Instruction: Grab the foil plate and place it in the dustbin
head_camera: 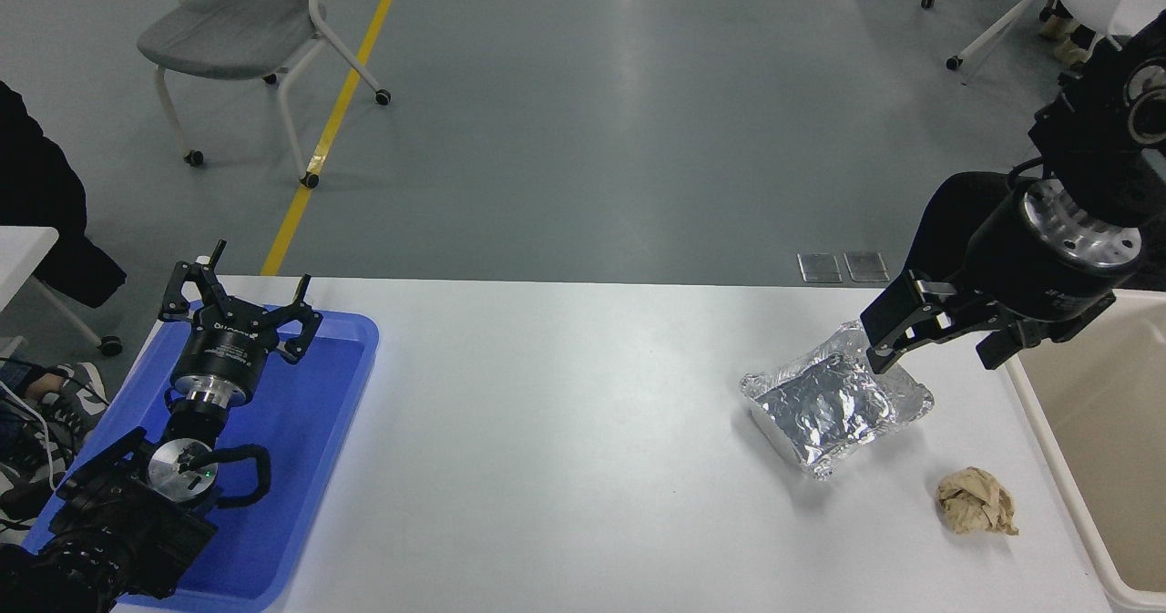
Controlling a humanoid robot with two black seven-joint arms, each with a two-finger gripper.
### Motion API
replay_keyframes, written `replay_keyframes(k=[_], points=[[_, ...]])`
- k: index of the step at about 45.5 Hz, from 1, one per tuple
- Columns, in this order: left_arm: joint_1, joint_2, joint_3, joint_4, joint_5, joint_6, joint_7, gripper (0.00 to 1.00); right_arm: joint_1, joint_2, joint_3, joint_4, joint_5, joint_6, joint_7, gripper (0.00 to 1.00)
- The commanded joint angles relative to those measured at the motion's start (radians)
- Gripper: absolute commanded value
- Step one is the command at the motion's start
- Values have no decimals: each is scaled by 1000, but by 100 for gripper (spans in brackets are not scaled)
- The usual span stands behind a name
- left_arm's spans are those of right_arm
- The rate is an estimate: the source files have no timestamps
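the foil plate (833,405) lay on the tabletop (565,431) at right of centre, the right gripper (938,351) poised high above it with fingers spread, seemingly to straddle its rim, beside the dustbin (1107,440)

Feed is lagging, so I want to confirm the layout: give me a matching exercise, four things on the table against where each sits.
Things:
1. foil plate
2. paper ball
3. blue tray
4. dustbin

Places:
A. at the table's right edge
B. under the parked left gripper
C. below the open right gripper
D. near side, between plate and bin

Pairs: 1-C, 2-D, 3-B, 4-A
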Motion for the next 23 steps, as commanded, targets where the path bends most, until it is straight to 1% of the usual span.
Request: replay_keyframes(k=[1,9,15,23], points=[[0,0,0,-1,0,0,0,100,-94,-22,26,-62,-51,-42,-2,100],[0,0,0,-1,2,0,0,100,-243,-23,76,-172,-104,-97,-2,100],[0,0,0,-1,0,0,0,100,-369,-16,116,-283,-113,-161,-3,100],[-2,-3,0,-1,0,0,0,100,-531,1,176,-434,-113,-214,-35,100]])
